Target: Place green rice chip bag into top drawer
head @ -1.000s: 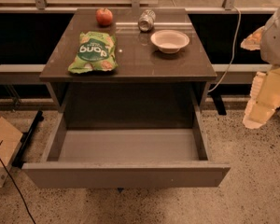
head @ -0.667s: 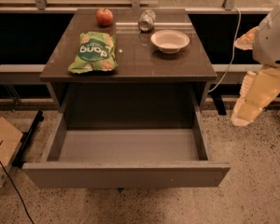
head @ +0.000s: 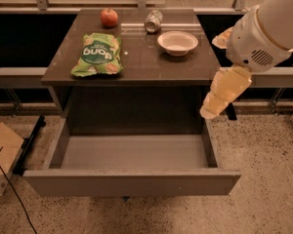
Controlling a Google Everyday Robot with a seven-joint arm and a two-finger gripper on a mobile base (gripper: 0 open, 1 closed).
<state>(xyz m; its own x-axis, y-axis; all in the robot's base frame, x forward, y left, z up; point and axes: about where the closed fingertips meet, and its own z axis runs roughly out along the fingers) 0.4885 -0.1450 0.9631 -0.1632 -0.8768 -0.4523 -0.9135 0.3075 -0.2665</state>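
Green rice chip bag (head: pixel 97 54): lies flat on the left half of the worktop (head: pixel 151 65), near its front edge. The printed face is up, with a dark green round logo and white lettering. Nothing is touching or holding it.

Top drawer (head: pixel 132 182): pulled fully out below the worktop, towards the camera. Its smooth grey floor is in view, and the plain front panel is the part nearest the camera. The bag is above and behind it, not inside.

Apple (head: pixel 109 17): red, at the back of the worktop, behind the bag and apart from it.

Can (head: pixel 153 21): metal, lying on its side at the back centre, to the right of the apple.

Bowl (head: pixel 177 42): pale and shallow, upright on the right half of the worktop, in front of the can and well apart from the bag.

Tool (head: pixel 212 108): pale yellowish, hanging off the right front corner of the worktop, over the drawer's right wall. It is well apart from the bag. It is open.

Arm (head: pixel 263 33): a white rounded housing enters from the upper right and carries the tool below it.

Cardboard box (head: pixel 2 152): on the speckled floor (head: pixel 263 179) at the left edge, with a dark cable (head: pixel 10 194) running past it.
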